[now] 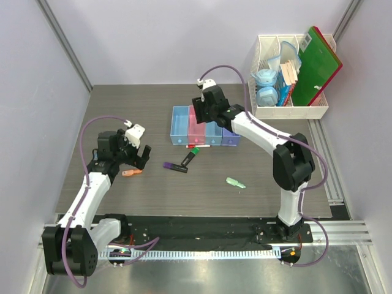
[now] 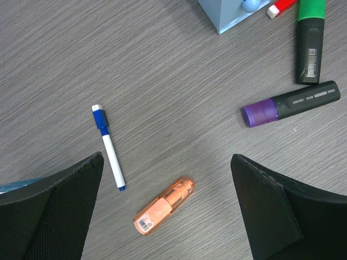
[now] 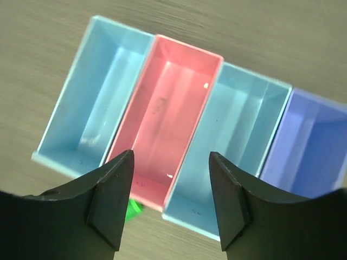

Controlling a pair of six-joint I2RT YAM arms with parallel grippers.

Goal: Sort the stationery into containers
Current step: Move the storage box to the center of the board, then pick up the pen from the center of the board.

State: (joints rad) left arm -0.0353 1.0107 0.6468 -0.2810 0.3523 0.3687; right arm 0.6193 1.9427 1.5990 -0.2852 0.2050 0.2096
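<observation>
Across the middle of the overhead frame, the containers (image 1: 205,127) stand in a joined row of four bins: light blue, pink, light blue, purple. Right gripper (image 1: 203,105) hangs above the pink bin (image 3: 179,108), jaws apart, nothing between them. As far as the right wrist view shows, all four bins are bare inside; some of their near ends are partly hidden behind the gripper. Left gripper (image 2: 166,157), at the left of the frame, is spread wide over the orange piece (image 2: 164,206), not touching it.

Loose on the tabletop (image 1: 122,110):
- orange piece
- blue-capped pen (image 2: 108,147)
- purple-ended marker (image 1: 175,166)
- green-ended marker (image 1: 190,154)
- red-capped pen (image 1: 198,146)
- mint-green piece (image 1: 235,182)

Judgement: sorting is at an early stage, with at least six items to be binned.
</observation>
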